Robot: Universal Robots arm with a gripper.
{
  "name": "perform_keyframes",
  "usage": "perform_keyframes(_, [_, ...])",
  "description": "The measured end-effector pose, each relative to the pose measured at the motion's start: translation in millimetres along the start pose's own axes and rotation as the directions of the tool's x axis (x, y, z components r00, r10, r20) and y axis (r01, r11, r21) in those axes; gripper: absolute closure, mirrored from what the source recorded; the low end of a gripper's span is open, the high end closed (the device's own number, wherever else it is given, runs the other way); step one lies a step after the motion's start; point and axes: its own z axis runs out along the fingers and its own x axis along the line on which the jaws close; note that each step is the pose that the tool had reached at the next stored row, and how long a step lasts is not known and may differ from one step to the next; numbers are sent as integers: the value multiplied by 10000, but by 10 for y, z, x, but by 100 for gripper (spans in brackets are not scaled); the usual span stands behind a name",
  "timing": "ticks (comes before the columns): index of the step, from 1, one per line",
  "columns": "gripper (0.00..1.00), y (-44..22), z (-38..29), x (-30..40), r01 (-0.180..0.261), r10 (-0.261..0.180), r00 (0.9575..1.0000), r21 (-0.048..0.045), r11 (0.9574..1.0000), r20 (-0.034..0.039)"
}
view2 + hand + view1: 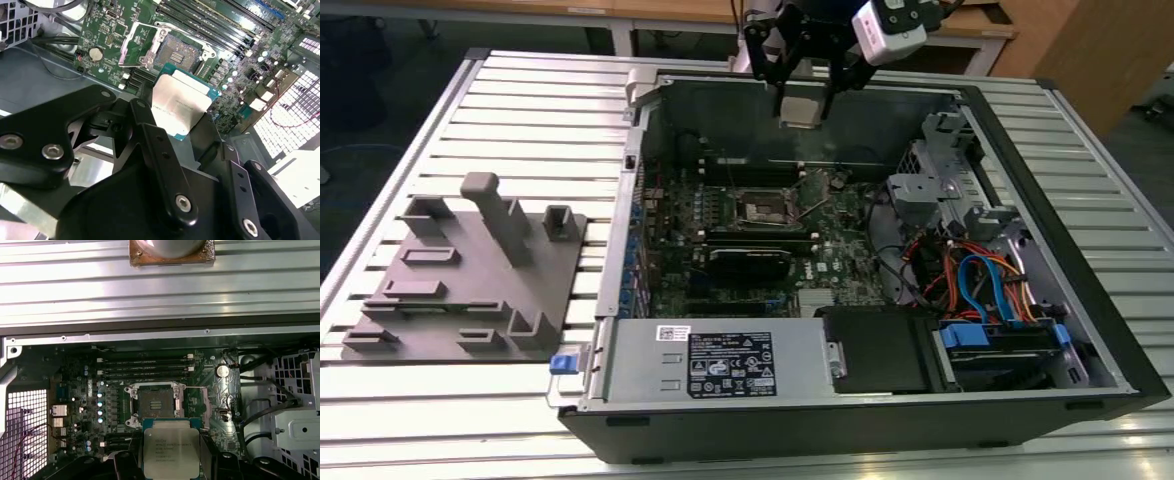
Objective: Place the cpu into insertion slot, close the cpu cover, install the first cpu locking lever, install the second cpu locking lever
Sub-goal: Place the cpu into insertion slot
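Above the open computer case [1107, 330], the fingers [150, 131] are clenched on the cpu [180, 107], holding it flat with its metal top up. The insertion slot [156, 403] lies well below on the motherboard [834, 225], bare, its cpu cover [126, 50] apparently swung open alongside.

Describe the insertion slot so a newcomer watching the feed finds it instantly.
Inside the open computer case, look at the green motherboard. The insertion slot is the small dark socket near its middle, silver-rimmed and square, unlike the long narrow black memory slots beside it.
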Motion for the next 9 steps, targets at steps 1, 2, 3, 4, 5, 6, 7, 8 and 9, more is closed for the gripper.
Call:
perform_keyframes(1, [46, 0, 0, 0, 0, 0, 10000, 2, 10000, 0])
perform_keyframes(2, [46, 0, 0, 0, 0, 0, 10000, 3, 10000, 0])
perform_keyframes(3, [46, 0, 0, 0, -4, 4, 10000, 3, 10000, 0])
perform_keyframes(4, [46, 0, 0, 0, -22, 22, 10000, 3, 10000, 2])
perform_keyframes(5, [46, 0, 0, 0, -57, 57, 10000, 1, 10000, 5])
perform_keyframes(6, [46, 0, 0, 0, -113, 113, 9999, 0, 9999, 10])
perform_keyframes(7, [46, 0, 1, 0, -196, 196, 9998, -2, 9998, 17])
perform_keyframes(8, [46, 0, 1, 0, -310, 310, 9995, -3, 9995, 27])
perform_keyframes(9, [46, 0, 1, 0, -474, 474, 9989, -6, 9989, 41])
